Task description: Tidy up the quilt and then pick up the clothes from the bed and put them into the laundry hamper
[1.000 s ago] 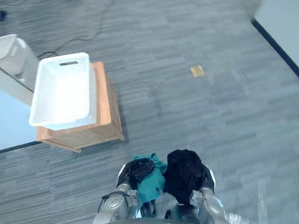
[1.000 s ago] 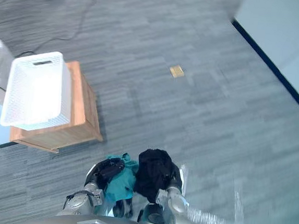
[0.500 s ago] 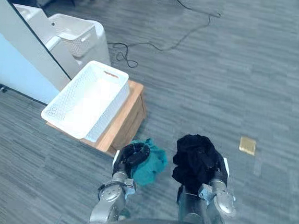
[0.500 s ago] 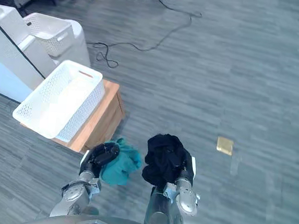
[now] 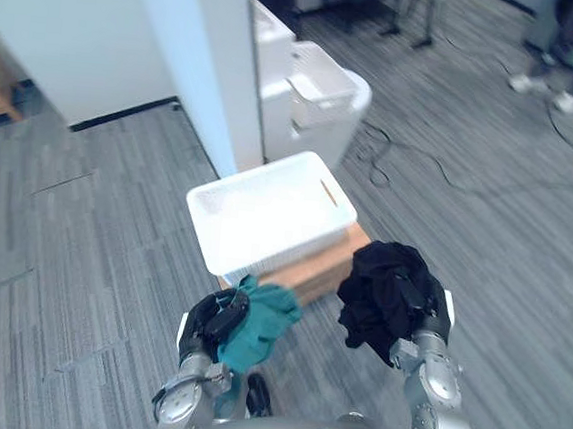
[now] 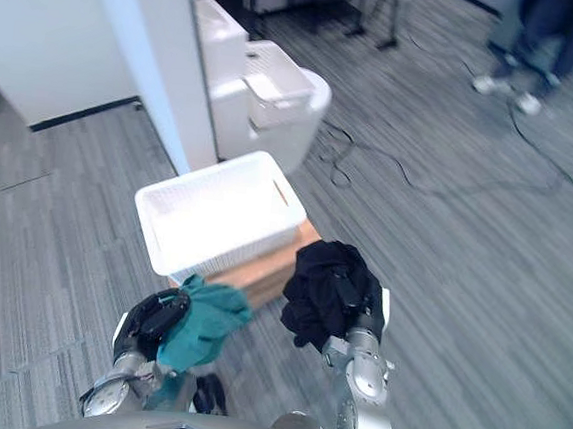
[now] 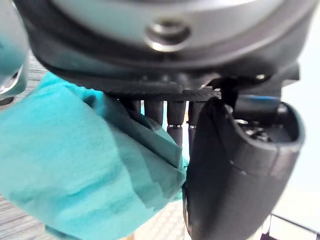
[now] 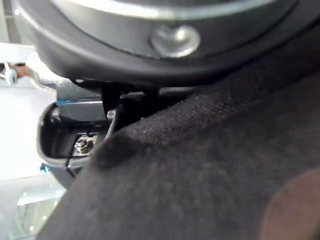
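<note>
- Teal garment [image 5: 262, 318] has a loose tail that I judge could snag the rim of the white hamper [image 5: 285, 256], or drop to the floor if I release early.
- Left hand [image 5: 213, 325] is curled tight round it, crumpled.
- Right hand [image 5: 438, 312] clenches the black garment [image 5: 385, 288], wadded, near the hamper.

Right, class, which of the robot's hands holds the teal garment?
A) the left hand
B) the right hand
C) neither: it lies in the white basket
A: the left hand is curled round the teal garment, while the right hand clutches the black garment; the white basket stands beyond them.
</note>
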Robot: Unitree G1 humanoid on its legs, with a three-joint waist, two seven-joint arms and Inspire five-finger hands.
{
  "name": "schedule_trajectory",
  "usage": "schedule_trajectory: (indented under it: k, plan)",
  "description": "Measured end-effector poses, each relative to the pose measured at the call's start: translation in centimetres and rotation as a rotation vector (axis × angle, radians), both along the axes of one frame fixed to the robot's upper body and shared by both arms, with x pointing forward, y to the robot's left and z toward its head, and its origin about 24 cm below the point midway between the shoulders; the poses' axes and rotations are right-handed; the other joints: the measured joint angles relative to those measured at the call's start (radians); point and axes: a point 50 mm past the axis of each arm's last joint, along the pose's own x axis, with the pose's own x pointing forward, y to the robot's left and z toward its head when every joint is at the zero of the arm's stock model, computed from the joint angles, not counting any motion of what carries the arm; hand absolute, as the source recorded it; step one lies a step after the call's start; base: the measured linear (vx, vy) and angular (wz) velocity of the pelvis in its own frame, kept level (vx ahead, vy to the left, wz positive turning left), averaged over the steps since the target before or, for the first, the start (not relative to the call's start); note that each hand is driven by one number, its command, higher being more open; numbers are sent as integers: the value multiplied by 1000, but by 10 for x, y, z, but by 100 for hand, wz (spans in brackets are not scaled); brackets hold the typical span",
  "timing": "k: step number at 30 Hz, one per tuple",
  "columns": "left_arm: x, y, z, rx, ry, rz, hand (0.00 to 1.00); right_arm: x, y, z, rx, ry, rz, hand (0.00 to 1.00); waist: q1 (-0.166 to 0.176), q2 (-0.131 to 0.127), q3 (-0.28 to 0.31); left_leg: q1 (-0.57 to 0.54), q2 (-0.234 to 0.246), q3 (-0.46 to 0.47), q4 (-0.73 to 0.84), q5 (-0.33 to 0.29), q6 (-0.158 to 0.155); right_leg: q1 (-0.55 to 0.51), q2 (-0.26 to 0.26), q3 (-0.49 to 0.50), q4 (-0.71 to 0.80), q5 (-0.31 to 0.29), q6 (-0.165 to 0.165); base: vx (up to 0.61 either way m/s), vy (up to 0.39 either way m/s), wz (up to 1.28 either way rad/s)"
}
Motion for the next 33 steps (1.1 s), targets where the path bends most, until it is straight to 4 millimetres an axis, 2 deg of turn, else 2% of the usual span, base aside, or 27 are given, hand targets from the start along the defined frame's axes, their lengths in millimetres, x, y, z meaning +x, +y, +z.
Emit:
schedule_trajectory:
  k: [1, 2, 3, 5, 6, 7, 8, 9, 10, 11, 12, 13, 15, 17, 20, 22, 24, 25, 26, 27, 28, 29, 32, 33]
  plan:
    - [0, 3, 0, 28, 1, -17, 0, 0, -2, 0, -2, -4, -14, 0, -3, -4, -2, 21, -2, -25, -19, 4, -7, -41, 10, 46, 74, -4, -8, 512, -259, 169]
    - [0, 7, 1, 62, 0, -35, 0, 2, -2, 3, -25, -12, -2, 0, -7, -4, -2, 65, 1, -74, -61, 14, -22, -124, 29, 121, 166, -72, -57, 321, -236, 98]
    - [1, 8, 1, 79, -1, -45, 0, 3, -3, 4, -31, -18, 1, 0, -12, -1, -2, 82, 6, -100, -79, 20, -33, -157, 39, 143, 174, -101, -72, 375, -339, 123]
    - [4, 7, 2, 82, -12, -53, 0, 6, 0, 18, -37, -78, 5, 0, -29, 10, 1, 133, 44, -201, -131, 38, -64, -269, 83, 250, 48, -178, -130, 334, -393, 121]
    - [4, 7, 2, 81, -15, -55, 0, 7, 1, 23, -43, -99, 9, 0, -30, 10, 0, 136, 54, -219, -136, 41, -69, -290, 95, 289, -13, -190, -130, 298, -448, 114]
    - [5, 6, 3, 79, -21, -60, 0, 7, 2, 36, -83, -146, 19, 0, -29, 5, -2, 132, 76, -261, -136, 45, -82, -304, 125, 402, -181, -191, -129, 273, -514, 133]
    - [5, 7, 4, 79, -26, -62, 0, 6, 4, 50, -128, -202, 27, 0, -36, -15, -10, 108, 87, -300, -119, 35, -133, -289, 135, 523, -395, -164, -100, 253, -536, 149]
    - [5, 8, 4, 82, -31, -65, 0, 6, 6, 57, -145, -232, 30, 0, -46, -37, -18, 96, 84, -313, -108, 20, -173, -270, 117, 583, -500, -104, -80, 273, -692, 170]
    - [6, 6, 2, 76, -23, -81, 0, 6, 6, 68, -201, -279, 33, 0, -48, -46, -17, 88, 107, -358, -99, -8, -244, -236, 116, 618, -523, -164, 83, 245, -613, 128]
    - [5, -3, 1, 42, -14, -80, 0, 10, 3, 75, -260, -297, 50, 0, -25, -18, -34, 88, 134, -348, -117, 7, -250, -227, 143, 582, -533, -165, 57, 206, -498, 98]
    - [3, -8, 1, 27, -15, -91, 0, 11, 2, 79, -281, -311, 56, 0, -17, -7, -39, 97, 141, -331, -136, 27, -248, -218, 155, 567, -535, -163, 48, 140, -271, 44]
    - [-1, -17, 2, -2, -19, -109, 0, 13, 5, 89, -299, -351, 71, 0, -3, 19, -50, 128, 160, -278, -192, 50, -243, -209, 180, 544, -536, -165, 37, 115, -227, 26]
    - [-5, -21, 2, -17, -20, -117, 0, 21, 18, 99, -318, -405, 127, 0, 6, 29, -56, 173, 183, -260, -269, 104, -248, -198, 206, 528, -535, -156, 23, 121, -264, 10]
    - [-10, -22, 3, -33, -19, -110, 0, 29, 37, 111, -344, -472, 228, 0, 6, 36, -61, 180, 198, -241, -280, 111, -245, -188, 220, 521, -553, -150, 16, 44, -91, 0]
    - [-12, -23, 2, -38, -14, -109, 0, 30, 52, 112, -327, -488, 315, 0, 17, 20, -63, 179, 189, -242, -279, 108, -249, -156, 212, 517, -611, -125, 19, -15, 31, 3]
    - [-11, -22, 2, -37, -15, -111, 0, 30, 59, 111, -318, -491, 355, 0, 18, 3, -64, 154, 166, -256, -276, 107, -248, -143, 182, 508, -661, -107, 27, -58, 98, 23]
    - [-10, -23, 3, -45, -22, -107, 0, 30, 61, 111, -325, -493, 382, 0, 16, -6, -65, 102, 148, -256, -236, 90, -210, -137, 151, 493, -703, -86, 38, -68, 136, 38]
    - [-10, -21, 3, -39, -20, -107, 0, 31, 60, 111, -337, -490, 390, 0, 11, -7, -64, 72, 142, -246, -200, 67, -167, -127, 129, 474, -720, -79, 40, -31, 86, 43]
    - [-11, -19, 2, -34, -16, -108, 0, 32, 60, 110, -340, -484, 391, 0, 6, -8, -65, 71, 150, -205, -196, 65, -153, -116, 120, 463, -731, -77, 41, -17, 110, 91]
    - [-13, -15, 1, -45, -13, -102, 0, 33, 57, 107, -349, -471, 383, 0, -19, -6, -66, 77, 176, -106, -202, 86, -149, -93, 90, 419, -745, -74, 40, 20, 58, 82]
    - [-13, -16, 2, -50, -16, -100, 0, 35, 54, 106, -358, -466, 379, 0, -27, 1, -66, 78, 174, -105, -215, 118, -173, -89, 85, 413, -745, -72, 42, 25, 95, 79]
    - [-12, -16, 3, -56, -24, -102, 0, 40, 50, 99, -367, -434, 367, 0, -21, 8, -70, 90, 162, -108, -247, 156, -237, -78, 72, 407, -760, -65, 49, 37, 113, 31]
    - [-4, -14, 18, -87, -108, -116, 0, 46, 39, 70, -386, -298, 342, 0, -13, 7, -70, 118, 129, -117, -316, 193, -233, -42, 48, 387, -824, -25, 55, 29, 93, 20]
    - [2, -14, 30, -91, -166, -135, 0, 45, 34, 56, -378, -233, 330, 100, -13, 7, -70, 122, 121, -121, -334, 202, -232, -36, 42, 379, -839, -15, 58, 12, 42, 14]
